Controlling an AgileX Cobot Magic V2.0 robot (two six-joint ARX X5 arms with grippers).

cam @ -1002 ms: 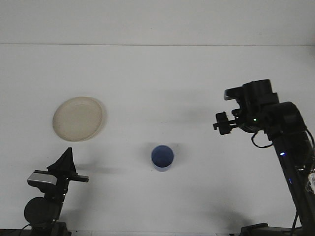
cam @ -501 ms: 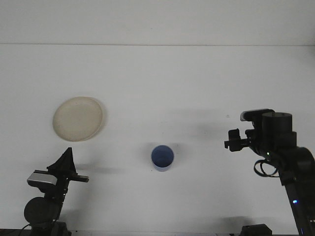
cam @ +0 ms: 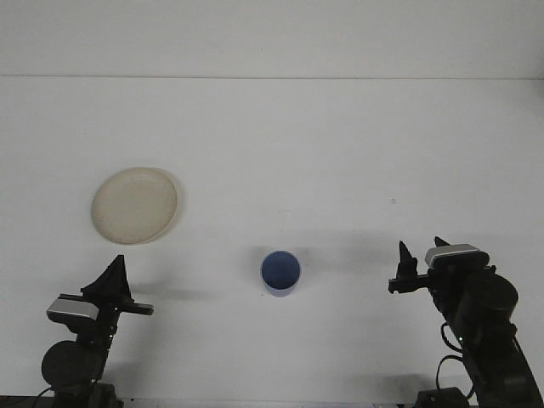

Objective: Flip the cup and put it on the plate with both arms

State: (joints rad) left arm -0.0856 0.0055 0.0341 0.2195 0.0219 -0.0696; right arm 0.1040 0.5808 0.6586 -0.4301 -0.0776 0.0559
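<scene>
Cup [cam: 280,272] upright, apart from both end effectors.

Single front view, high above, looking forward over white table [cam: 340,153]

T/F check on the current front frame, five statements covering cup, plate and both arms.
1. The blue cup stands with its opening up. True.
2. The cup sits on the plate. False: it rests on the bare table, well right of the plate and nearer the robot.
3. The right gripper is holding the cup. False: it is off to the cup's right, apart from it, holding nothing.
4. The plate is empty. True.
5. The left gripper is over the plate. False: it sits near the bottom left of the frame, on the robot's side of the plate.
</scene>
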